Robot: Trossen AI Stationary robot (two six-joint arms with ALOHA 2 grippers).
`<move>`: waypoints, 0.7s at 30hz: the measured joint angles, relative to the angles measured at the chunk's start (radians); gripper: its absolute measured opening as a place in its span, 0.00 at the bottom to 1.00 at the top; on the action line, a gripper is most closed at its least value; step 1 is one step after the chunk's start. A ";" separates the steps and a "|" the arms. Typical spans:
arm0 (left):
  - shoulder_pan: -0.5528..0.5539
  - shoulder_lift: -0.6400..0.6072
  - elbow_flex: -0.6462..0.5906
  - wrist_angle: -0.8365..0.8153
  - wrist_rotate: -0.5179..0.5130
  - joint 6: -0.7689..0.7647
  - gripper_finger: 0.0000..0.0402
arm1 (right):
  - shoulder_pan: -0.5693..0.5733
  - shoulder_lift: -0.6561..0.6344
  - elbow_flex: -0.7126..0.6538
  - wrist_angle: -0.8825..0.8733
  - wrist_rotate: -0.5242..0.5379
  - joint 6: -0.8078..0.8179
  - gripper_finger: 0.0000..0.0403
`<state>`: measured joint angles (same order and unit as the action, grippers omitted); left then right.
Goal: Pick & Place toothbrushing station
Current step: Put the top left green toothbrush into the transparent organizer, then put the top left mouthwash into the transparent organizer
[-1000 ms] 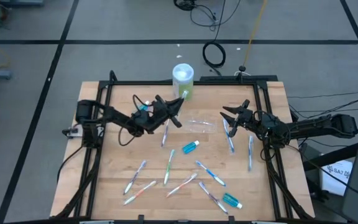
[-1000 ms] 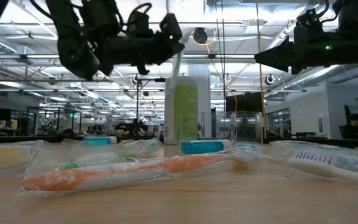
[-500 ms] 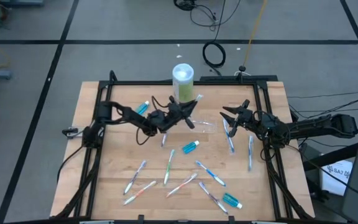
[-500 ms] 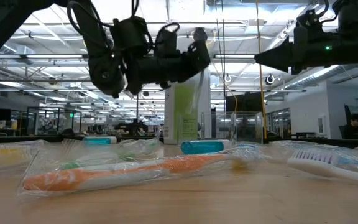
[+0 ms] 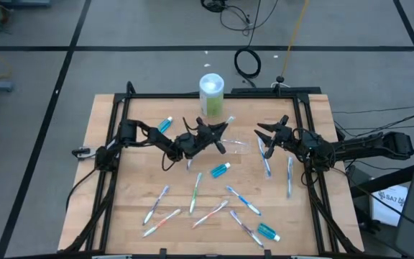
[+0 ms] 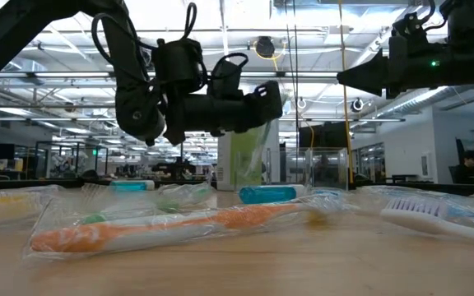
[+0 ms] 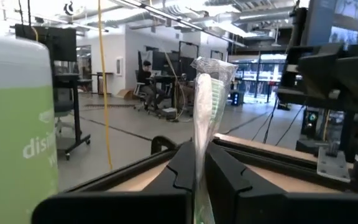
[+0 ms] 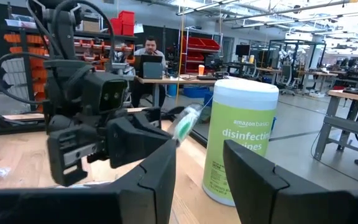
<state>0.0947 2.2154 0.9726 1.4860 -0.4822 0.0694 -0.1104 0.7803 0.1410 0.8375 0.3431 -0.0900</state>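
My left gripper (image 5: 219,138) is over the table's middle, shut on a toothbrush in a clear wrapper (image 5: 226,124). The brush's white-green head (image 7: 207,81) stands past the fingertips, close to the green wipes canister (image 5: 211,93). My right gripper (image 5: 264,133) hangs open and empty to the right, above a blue toothbrush (image 5: 265,160). A clear plastic holder stands on the table between the grippers. Several wrapped toothbrushes (image 5: 195,193) and three teal tubes (image 5: 221,170) (image 5: 165,124) (image 5: 267,232) lie on the table. My left gripper pinches the wrapped toothbrush's handle (image 7: 198,158) between its two fingers. The fingers come roughly level from the table's left. The brush is lifted clear of the table and slants up past the fingertips, head end toward the far right.
The wipes canister (image 6: 241,152) stands upright at the far middle, just behind my left gripper (image 6: 270,100). Black frame rails (image 5: 121,108) run along the table's left, far and right sides. Bare wood shows at the near left.
My left gripper has gone toward the table's right and come lower, carrying the wrapped toothbrush, which stays clear of the table with its head now beside the canister.
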 joint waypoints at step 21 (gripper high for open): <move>-0.123 -0.093 -0.001 -0.236 -0.345 0.206 0.39 | 0.000 0.000 0.000 -0.003 -0.001 0.000 0.31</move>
<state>-0.0278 2.1226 0.9718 1.2504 -0.8273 0.2758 -0.1104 0.7803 0.1410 0.8344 0.3419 -0.0896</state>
